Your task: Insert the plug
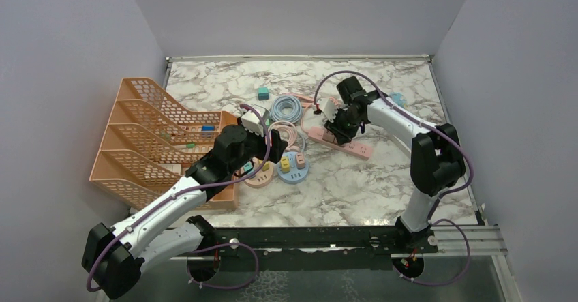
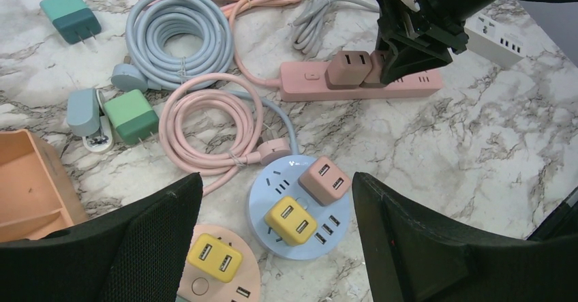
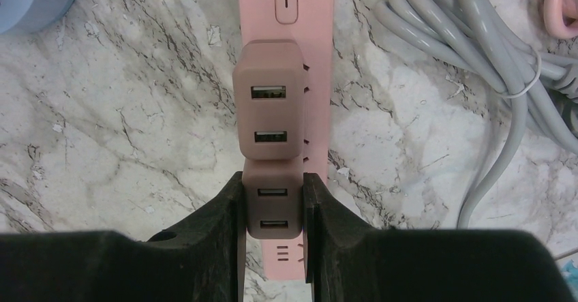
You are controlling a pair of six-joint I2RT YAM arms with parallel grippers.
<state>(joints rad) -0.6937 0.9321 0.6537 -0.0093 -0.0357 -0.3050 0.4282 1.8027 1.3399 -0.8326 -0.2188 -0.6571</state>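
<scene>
1. pink strip [image 3: 317,22]: my right gripper [image 3: 272,187] is clamped on the brown plug [image 3: 273,215], which looks seated, touching a bigger plug [image 3: 268,101].
2. left gripper [image 2: 276,186] hangs wide apart, empty.
3. what's left: probably just letting go.

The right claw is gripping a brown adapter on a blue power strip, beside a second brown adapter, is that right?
Not quite: the power strip is pink, not blue, as the right wrist view shows. The right claw does grip a brown adapter on it, beside a second brown adapter.
</scene>
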